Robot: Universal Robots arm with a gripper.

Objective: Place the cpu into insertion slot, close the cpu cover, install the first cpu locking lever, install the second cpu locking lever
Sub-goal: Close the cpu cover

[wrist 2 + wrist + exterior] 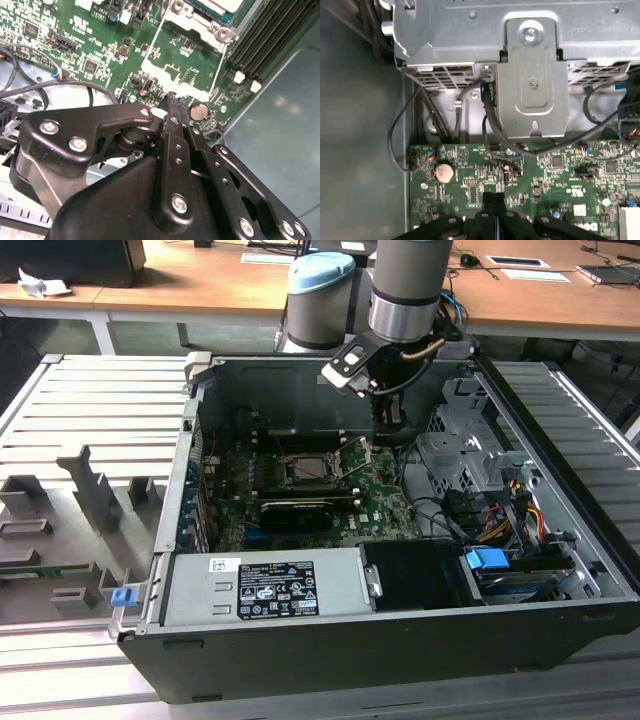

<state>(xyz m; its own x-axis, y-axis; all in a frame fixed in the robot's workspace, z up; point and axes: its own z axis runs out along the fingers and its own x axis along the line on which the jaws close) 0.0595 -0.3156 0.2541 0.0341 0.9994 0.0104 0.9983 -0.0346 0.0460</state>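
Sitting in the insertion slot (309,468) on the green motherboard (385,502): the cpu (220,4), its pale top showing beside the cpu cover (192,17), which is raised open at an angle. Hanging low over the board, to the exterior view's right of the slot and near it: the gripper (386,430), closed, its black fingertips (171,107) pressing together in both wrist views. Running out from the slot toward those fingertips: the open cpu cover, a metal frame, ending just beside them, though whether it is touching them cannot be told. Sitting just beside the fingertips, farther from the slot: a coin battery (199,111).

Enclosing the slot: an open computer case (190,490). Lying inside it, from the exterior view's left to right:
- a grey power supply (265,585), nearer the camera than the slot
- a long black expansion card (295,510), just in front of the slot
- long memory slots (260,40), alongside the slot
- a metal drive cage (455,455), to the right of the slot
- loose cables and a blue tab (488,562), further right and nearer the camera

Carrying the case: a grey slatted table (100,400). Lying on it, well to the exterior view's left of the slot: a grey fixture tray (60,540) with a small blue clip (122,596). Standing beyond the slot: wooden desks (200,290) bearing papers.
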